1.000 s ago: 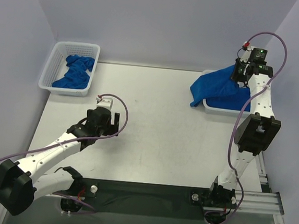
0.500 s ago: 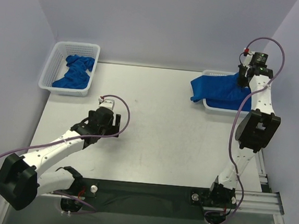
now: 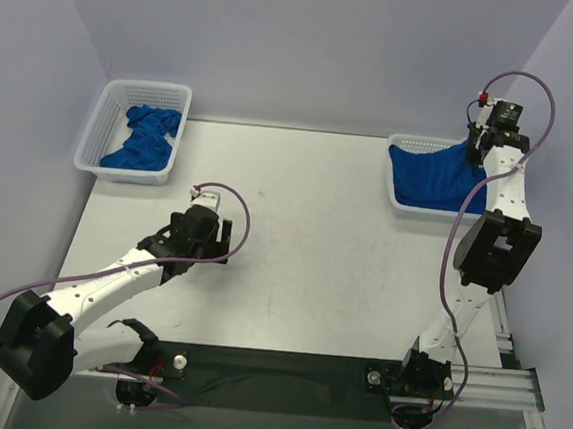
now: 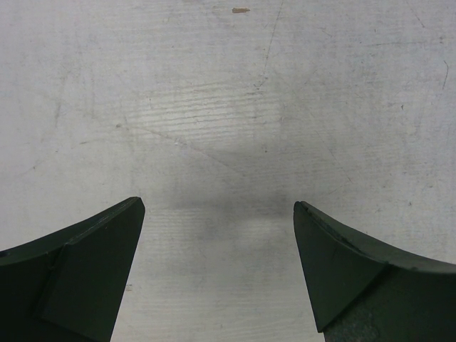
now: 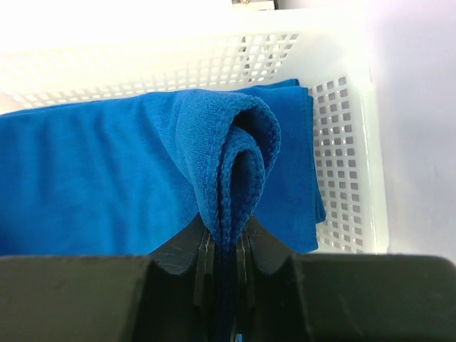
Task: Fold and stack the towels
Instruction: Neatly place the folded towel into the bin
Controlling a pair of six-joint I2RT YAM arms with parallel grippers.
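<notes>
Towel (image 5: 107,178) in right gripper (image 5: 224,246)

a pale, scuffed table (image 3: 305,236) carries 2 white mesh baskets, well apart: the left basket (image 3: 101,126) at its far left corner, the right basket (image 3: 418,142) at its far right edge.

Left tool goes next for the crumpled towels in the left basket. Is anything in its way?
Nothing visible lies on the table between the left tool and the towels. Only the basket near wall intervenes, and it is likely cleared from above.
</notes>
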